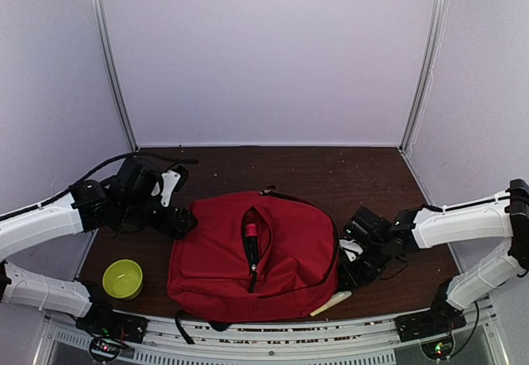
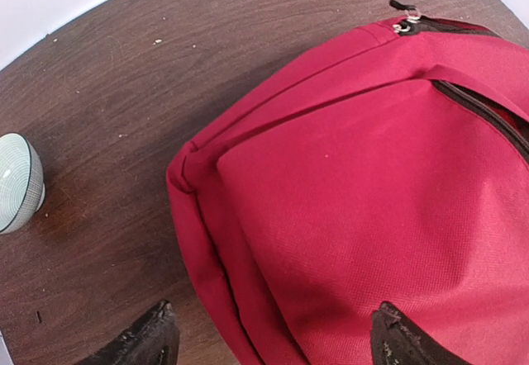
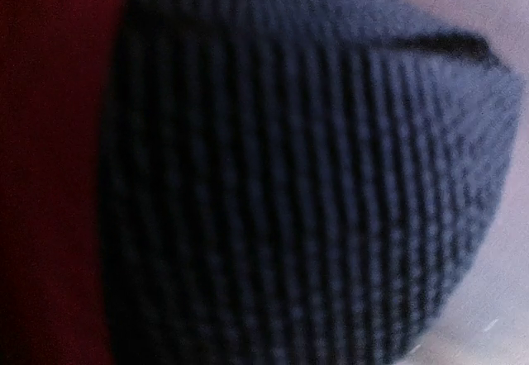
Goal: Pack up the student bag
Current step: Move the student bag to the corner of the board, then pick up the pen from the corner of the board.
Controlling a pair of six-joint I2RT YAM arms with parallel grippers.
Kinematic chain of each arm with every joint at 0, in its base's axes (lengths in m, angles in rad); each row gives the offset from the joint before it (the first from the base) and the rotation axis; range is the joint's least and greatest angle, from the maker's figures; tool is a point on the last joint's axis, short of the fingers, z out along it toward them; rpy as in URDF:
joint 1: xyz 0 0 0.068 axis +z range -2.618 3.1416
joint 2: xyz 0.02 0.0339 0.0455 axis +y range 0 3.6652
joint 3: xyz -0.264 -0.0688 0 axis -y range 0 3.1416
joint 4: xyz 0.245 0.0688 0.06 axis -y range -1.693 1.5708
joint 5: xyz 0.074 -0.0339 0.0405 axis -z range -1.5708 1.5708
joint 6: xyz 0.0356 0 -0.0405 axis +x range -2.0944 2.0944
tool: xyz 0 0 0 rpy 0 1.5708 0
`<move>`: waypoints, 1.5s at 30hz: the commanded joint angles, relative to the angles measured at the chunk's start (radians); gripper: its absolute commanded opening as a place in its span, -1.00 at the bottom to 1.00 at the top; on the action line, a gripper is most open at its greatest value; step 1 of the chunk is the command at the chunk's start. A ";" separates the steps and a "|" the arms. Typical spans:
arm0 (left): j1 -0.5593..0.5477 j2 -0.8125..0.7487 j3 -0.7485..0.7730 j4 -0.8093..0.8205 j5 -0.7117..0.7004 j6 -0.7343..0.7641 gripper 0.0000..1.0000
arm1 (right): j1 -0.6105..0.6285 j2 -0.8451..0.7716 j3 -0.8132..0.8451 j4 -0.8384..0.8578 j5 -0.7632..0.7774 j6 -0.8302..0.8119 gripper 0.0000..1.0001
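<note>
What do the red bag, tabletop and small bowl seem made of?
Student bag: matte red woven fabric, fine weave showing. Table: dark brown wood or wood-look laminate, scuffed matte. Bowl: finely ribbed and matte, probably ceramic, possibly plastic.

Centre blocked by student bag (image 1: pixel 223 258); yellow bowl (image 1: pixel 122 279) near left; far table (image 1: pixel 331 167) strip passable.

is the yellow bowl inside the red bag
No, the yellow bowl sits on the table left of the red bag, apart from it.
</note>
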 commanded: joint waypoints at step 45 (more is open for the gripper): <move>0.004 -0.090 -0.016 -0.013 -0.033 0.006 0.65 | 0.457 -0.005 0.063 -0.142 0.336 -1.286 0.06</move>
